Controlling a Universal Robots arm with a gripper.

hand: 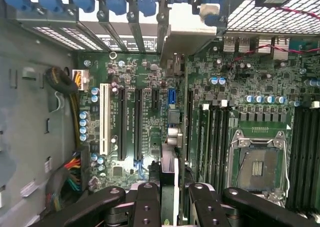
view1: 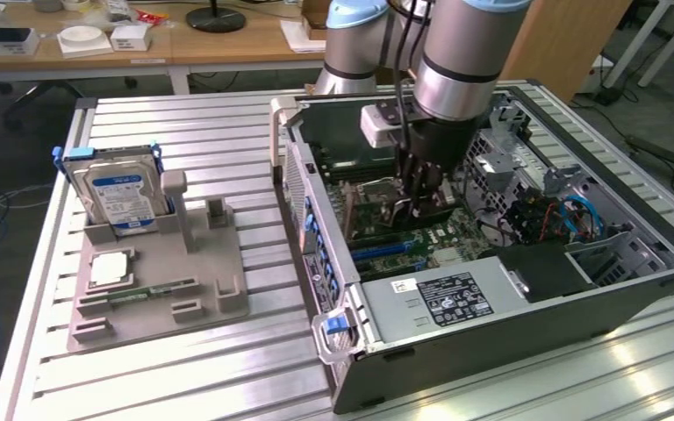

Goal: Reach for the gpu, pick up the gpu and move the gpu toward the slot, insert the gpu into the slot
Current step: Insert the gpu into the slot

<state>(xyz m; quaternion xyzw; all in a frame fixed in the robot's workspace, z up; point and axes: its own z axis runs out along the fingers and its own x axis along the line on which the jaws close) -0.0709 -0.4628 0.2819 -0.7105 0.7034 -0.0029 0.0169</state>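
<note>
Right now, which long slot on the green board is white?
The white slot beside the row of blue capacitors, farthest from the gpu in the jaws; one other long slot is blue, the rest are black.

No text I can read. Print on the hard drive label (view1: 120, 197) and the power supply label (view1: 448, 298) is illegible.

Looks like ribbed, softly gleaming bare metal on the table (view1: 197, 386) under the computer case (view1: 477, 351), itself dark matt sheet metal. Reads as matt grey plastic on the holder tray (view1: 208, 294) beside the case; inside it, matt black gripper (hand: 173, 189), dull silver gpu (hand: 169, 162) edge.
</note>
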